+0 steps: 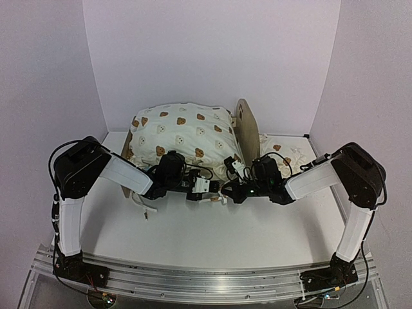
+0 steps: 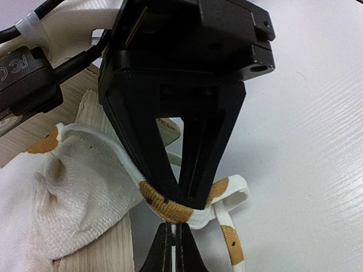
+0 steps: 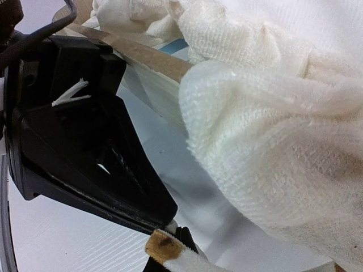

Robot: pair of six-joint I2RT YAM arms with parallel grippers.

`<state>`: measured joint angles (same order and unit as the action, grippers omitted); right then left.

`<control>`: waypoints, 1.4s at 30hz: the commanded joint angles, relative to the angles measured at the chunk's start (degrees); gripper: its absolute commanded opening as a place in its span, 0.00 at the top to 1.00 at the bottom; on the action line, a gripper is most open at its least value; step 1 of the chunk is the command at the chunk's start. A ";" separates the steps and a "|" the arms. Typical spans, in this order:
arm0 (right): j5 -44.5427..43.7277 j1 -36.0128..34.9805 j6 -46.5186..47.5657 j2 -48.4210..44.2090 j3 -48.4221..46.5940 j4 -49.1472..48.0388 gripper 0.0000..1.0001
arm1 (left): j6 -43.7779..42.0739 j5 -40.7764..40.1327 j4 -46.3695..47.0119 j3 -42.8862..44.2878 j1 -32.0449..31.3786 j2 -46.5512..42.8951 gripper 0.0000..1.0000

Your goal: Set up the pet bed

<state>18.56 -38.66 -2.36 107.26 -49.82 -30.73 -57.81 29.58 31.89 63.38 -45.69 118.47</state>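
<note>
Pet bed (image 1: 245, 125) sits at the middle-back of the bench (image 1: 212, 238), one rounded end board standing upright, and the bear-print duvet (image 1: 183, 132) is heaped over the frame rather than spread flat. The pillow (image 1: 283, 153) lies past that end board, on the right, outside the frame for now.

Both arms have come in to the same spot at the bed's near edge. In the left wrist view the left fingers (image 2: 161, 252) are clamped tight on a narrow tie strap, right at a brown bear patch. Just above them the right fingers (image 2: 153, 164) are pinched closed on that same strip of fabric. So that's two grips almost touching on one tie strap, with a tie string (image 2: 232, 243) looping out beside them onto the bench.

Why so close together? It looks like a shared hold, so that one grip can anchor the strap while the other slides along it or takes the string. The tie strap hangs just off the light-wood side rail (image 2: 93, 249), which suggests it's being drawn out to square the duvet over the frame.

The duvet is bunched, so my read is early going. The risk is thin cloth slipping from either pinch once the arms part.
</note>
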 commanded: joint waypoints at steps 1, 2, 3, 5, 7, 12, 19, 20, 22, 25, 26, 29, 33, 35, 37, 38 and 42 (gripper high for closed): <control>2.64 -0.63 0.95 -1.36 -1.18 -2.49 1.00 | -0.57 -1.33 0.76 0.21 0.79 0.31 1.00; 2.46 -0.69 0.95 -1.47 -1.10 -2.49 1.00 | -0.53 -1.34 0.82 0.05 0.78 0.15 1.00; 2.18 -0.64 1.01 -1.66 -0.90 -2.48 1.00 | -0.37 -1.46 1.02 -0.11 0.81 0.03 1.00; 1.34 -0.64 0.87 -1.99 -0.57 -2.41 1.00 | 0.26 -1.96 1.60 -0.49 0.91 -0.36 1.00; -0.75 -0.66 0.15 -2.51 -0.52 -1.15 0.96 | 1.02 -2.70 1.83 -0.53 0.87 -0.71 1.00; -6.29 -0.70 0.51 -7.00 0.80 6.08 0.78 | 5.91 -4.65 -1.06 1.16 0.96 -1.67 1.00; -17.43 -3.56 -8.15 -17.40 6.43 14.52 0.61 | 14.81 -4.71 -7.60 2.70 0.97 -4.24 1.00; -19.51 -4.67 -10.75 -18.42 7.20 15.00 0.59 | 17.38 -4.19 -9.69 3.50 0.94 -4.74 1.00; -24.74 -7.37 -17.71 -19.95 8.91 15.32 0.54 | 22.32 -2.43 -12.79 4.43 0.77 -5.88 1.00; -33.46 -12.67 -29.57 -20.15 11.15 14.48 0.50 | 28.48 -0.86 -15.30 5.99 0.47 -7.14 1.00; -36.42 -14.35 -32.57 -19.59 11.32 14.23 0.49 | 30.49 -0.29 -16.16 6.78 0.43 -7.32 1.00; -42.30 -17.44 -40.42 -16.51 9.78 13.09 0.41 | 34.19 1.75 -17.53 8.41 0.34 -7.19 1.00; -46.87 -19.11 -48.86 -10.68 6.74 8.20 0.36 | 37.62 3.51 -19.64 9.84 0.43 -6.12 1.00; -50.23 -19.86 -52.71 -7.90 6.12 5.23 0.32 | 40.28 4.75 -20.46 10.29 0.57 -5.66 1.00; -52.69 -20.31 -54.10 -5.02 6.27 -0.25 0.31 | 42.33 6.85 -20.64 10.36 0.60 -5.56 1.00; -53.40 -20.45 -53.70 -3.22 6.28 -4.26 0.30 | 43.23 7.95 -20.39 10.34 0.60 -5.57 1.00; -55.01 -20.49 -53.33 4.02 4.35 -15.08 0.30 | 46.63 9.06 -19.07 10.70 0.61 -5.10 1.00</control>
<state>-30.92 -58.67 -52.17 105.92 -42.49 -31.29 -16.74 35.18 12.27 71.51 -45.32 114.26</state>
